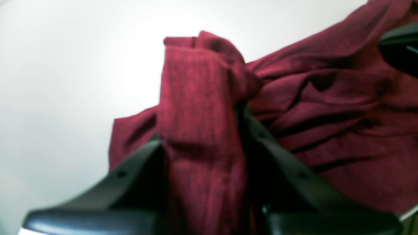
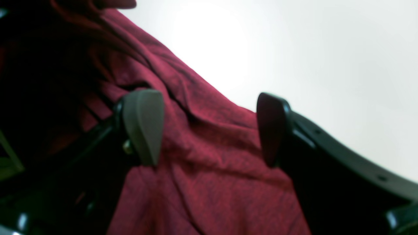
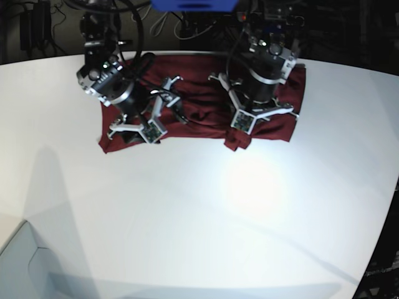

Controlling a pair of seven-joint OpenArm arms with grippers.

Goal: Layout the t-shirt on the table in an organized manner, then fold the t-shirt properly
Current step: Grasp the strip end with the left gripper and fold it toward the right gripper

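White table (image 3: 199, 218) carries my shirt (image 3: 199, 87) upper centre: left hand (image 1: 202, 137) pinches its near hem, right hand (image 2: 209, 130) spread over its edge.

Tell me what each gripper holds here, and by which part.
The left gripper pinches a bunched fold of the shirt at its front edge. The right gripper is open over the shirt, holding nothing.

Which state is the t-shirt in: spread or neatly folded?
Spread but rumpled: the t-shirt lies opened wide on the table, creased, one edge bunched up.
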